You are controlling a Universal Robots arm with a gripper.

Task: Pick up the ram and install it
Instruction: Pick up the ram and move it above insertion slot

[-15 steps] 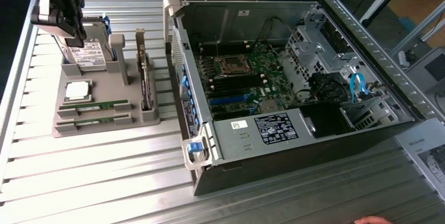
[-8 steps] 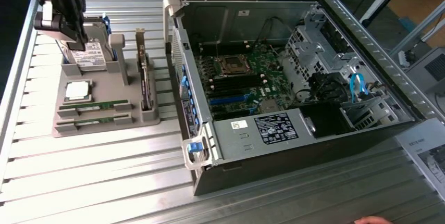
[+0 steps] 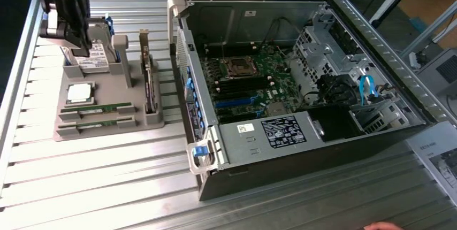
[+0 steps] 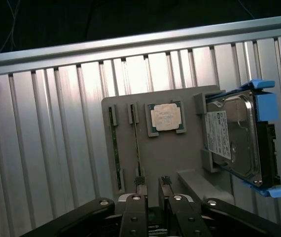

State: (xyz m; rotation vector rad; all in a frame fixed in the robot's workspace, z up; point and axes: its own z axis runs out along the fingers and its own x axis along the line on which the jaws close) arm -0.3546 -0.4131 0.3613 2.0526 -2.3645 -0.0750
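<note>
Ribbed metal desk, grey tray bearing the ram and a twin stick, pincer released, empty, near the ram's end.

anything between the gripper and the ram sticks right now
nothing visible does. the gripper hangs open above the grey tray, and the ram sticks lie uncovered in their slots next to the processor. the hard drive and upright card stand clear of them.

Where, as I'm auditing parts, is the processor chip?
The processor chip lies on the grey holder, exterior view's left, between the hard drive and the ram sticks.
</note>
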